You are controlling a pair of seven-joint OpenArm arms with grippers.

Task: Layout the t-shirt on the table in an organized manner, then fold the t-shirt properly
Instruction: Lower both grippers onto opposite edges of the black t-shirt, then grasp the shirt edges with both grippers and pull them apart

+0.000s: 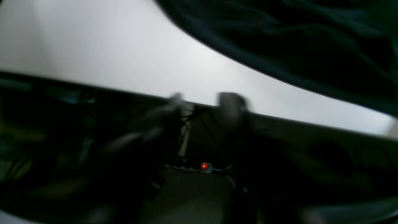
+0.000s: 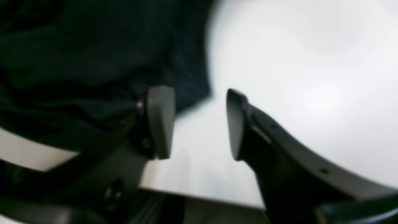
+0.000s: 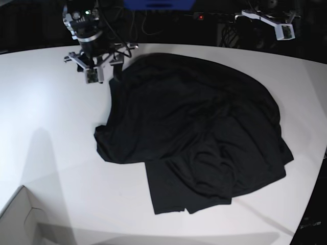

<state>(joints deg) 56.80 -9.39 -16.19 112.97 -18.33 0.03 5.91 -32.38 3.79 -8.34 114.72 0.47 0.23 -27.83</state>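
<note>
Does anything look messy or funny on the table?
Yes. The t-shirt lies on the table in a rumpled heap, not spread flat. Folds bunch up across its middle, and one flap sticks out toward the near edge. Nothing looks torn or spilled.

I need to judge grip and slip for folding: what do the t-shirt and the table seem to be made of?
The t-shirt: thin, soft, matte black fabric, probably a cotton-type knit; it lies in loose folds and wrinkles with no shine. The table: smooth, hard white top, perhaps laminate or painted board; it shows soft shadows and faint sheen, no grain.
</note>
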